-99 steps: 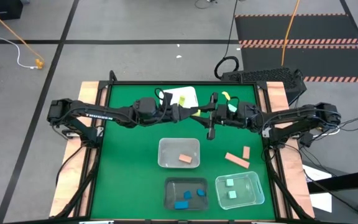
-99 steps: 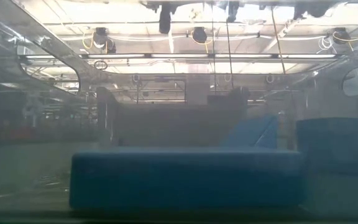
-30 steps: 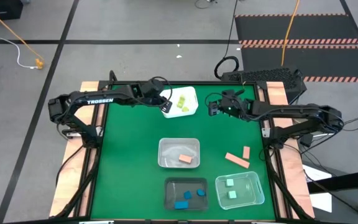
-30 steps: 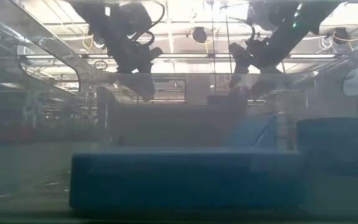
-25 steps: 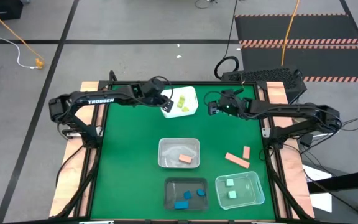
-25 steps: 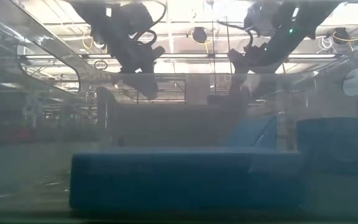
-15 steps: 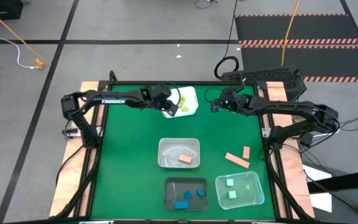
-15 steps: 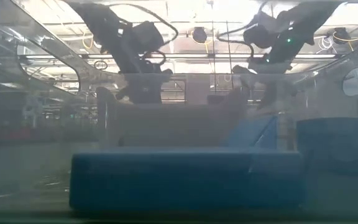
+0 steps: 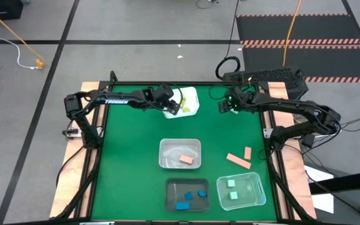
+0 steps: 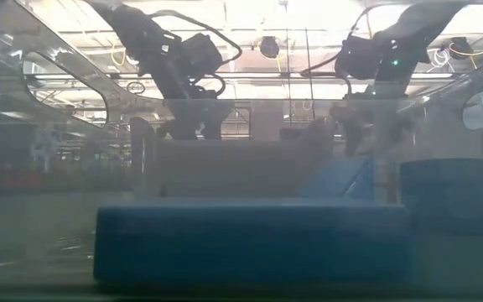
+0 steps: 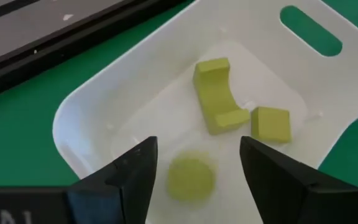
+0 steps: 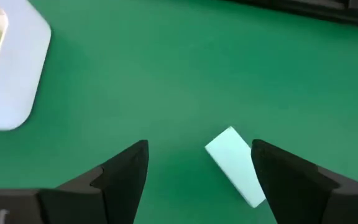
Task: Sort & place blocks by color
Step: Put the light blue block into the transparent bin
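Left gripper [image 11: 194, 168] is hovering over the white tub [image 11: 135, 81], jaws spread, gripping nothing; three yellow blocks [image 11: 216, 96] are lying inside it. Right gripper [image 12: 197, 165] is hanging above the green surface [image 12: 166, 74], jaws spread wide around a mint block [image 12: 235, 165], not touching it.

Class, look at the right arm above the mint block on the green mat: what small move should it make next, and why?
Probably lower the right claw straight down. Its fingers are open, and the mint block lies loose on the green mat between them, still outside the clear tub that holds two mint blocks.
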